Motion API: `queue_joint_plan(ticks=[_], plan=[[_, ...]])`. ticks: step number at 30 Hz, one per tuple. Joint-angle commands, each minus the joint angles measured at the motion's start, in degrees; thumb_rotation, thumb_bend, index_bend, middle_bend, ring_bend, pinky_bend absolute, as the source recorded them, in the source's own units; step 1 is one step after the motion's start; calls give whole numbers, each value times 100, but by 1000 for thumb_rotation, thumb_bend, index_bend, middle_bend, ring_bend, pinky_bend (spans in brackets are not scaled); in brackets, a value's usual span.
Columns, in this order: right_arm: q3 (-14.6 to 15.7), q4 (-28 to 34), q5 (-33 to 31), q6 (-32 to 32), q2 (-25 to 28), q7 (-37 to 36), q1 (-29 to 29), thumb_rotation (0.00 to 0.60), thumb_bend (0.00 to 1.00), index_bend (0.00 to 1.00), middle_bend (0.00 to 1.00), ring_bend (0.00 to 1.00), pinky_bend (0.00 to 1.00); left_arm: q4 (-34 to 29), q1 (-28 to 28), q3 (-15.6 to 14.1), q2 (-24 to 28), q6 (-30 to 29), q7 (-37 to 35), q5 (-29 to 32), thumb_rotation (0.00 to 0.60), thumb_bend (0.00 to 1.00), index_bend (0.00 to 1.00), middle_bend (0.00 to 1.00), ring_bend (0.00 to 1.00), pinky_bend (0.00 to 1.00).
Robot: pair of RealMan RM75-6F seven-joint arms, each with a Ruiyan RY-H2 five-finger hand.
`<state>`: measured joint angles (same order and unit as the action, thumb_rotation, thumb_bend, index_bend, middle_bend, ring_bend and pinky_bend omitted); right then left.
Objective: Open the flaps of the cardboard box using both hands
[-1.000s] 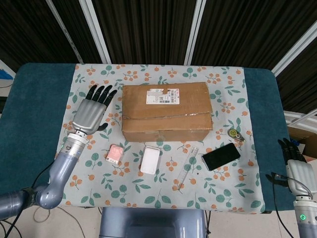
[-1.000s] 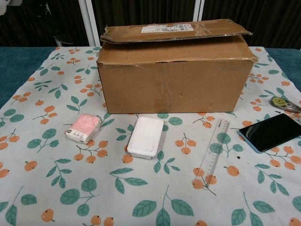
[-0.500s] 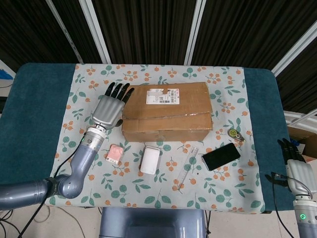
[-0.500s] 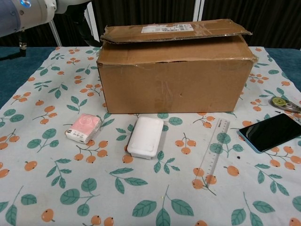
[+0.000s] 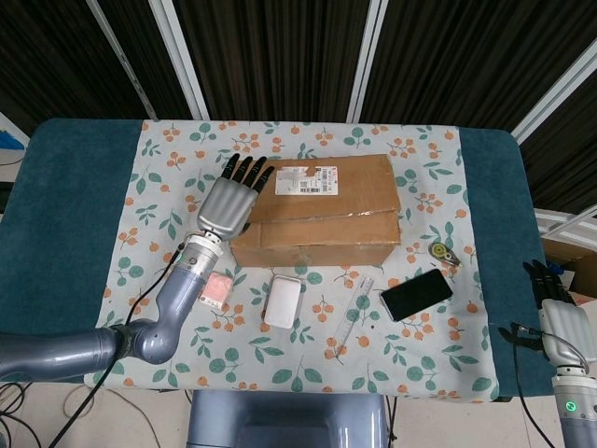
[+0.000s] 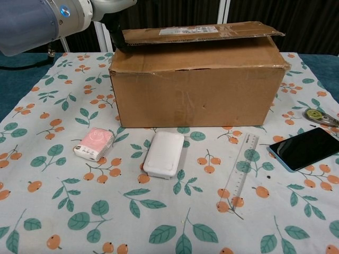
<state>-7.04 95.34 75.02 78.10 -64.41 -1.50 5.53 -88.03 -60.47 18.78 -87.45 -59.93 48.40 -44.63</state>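
- Nearest the robot, at about five o'clock on the bench (image 5: 84,215), the right hand (image 5: 557,317) sits parked off the cloth edge, well apart from everything; its fingers look loosely together and hold nothing, though the view is too small to be sure. My judgement: it must come in to the box's right end before any lift, since the task wants both hands.
- Across the near half of the floral cloth (image 5: 308,359) lie a pink packet (image 6: 94,144), a white case (image 6: 164,154), a clear ruler (image 6: 241,171), a dark phone (image 6: 306,147) and a small tape dispenser (image 6: 319,116). None touches the box, but the right arm's path from five o'clock crosses the phone and dispenser, so a high approach seems wise.
- At the centre stands the cardboard box (image 6: 198,87), long side facing the robot, its flaps not yet open. The far flap (image 6: 204,33) with the shipping label (image 5: 306,180) sits slightly lifted over the near one, leaving a gap along its left edge.
- Toward ten o'clock of the box, the left hand (image 5: 231,198) hovers over the top left corner, fingers (image 5: 244,170) spread and extended toward twelve o'clock, gripping nothing.
- Best next, as I judge it: slide those fingertips under the raised flap's left edge, not press down on it, and wait for the right hand to catch the opposite end, so the box does not skid or twist.
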Motion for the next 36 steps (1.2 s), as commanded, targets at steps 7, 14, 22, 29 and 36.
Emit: queue_joint_plan(ticks=[7,14,22,29,36], plan=[[3,21,-19,-30,13,-41,6,600,176,0,0,0,212,220,-170,122,31,-119,-164,-175,600,258,0,0,0,18],[4,42,-44,-64,32,-90,10,600,176,0,0,0,212,773,-439,277,71,19,-224,-264,600,258,0,0,0,18],[4,76,-81,-86,58,-100,10,600,176,0,0,0,212,1856,-994,467,-243,340,-276,-297,600,260,0,0,0,18],[10,109,-116,-131,81,-119,16,600,179,0,0,0,212,2734,-1418,553,-522,536,-397,-432,600,283,0,0,0,18],[4,168,-185,-183,126,-184,12,600,179,0,0,0,212,3619,-1716,514,-851,800,-362,-382,600,294,0,0,0,18]])
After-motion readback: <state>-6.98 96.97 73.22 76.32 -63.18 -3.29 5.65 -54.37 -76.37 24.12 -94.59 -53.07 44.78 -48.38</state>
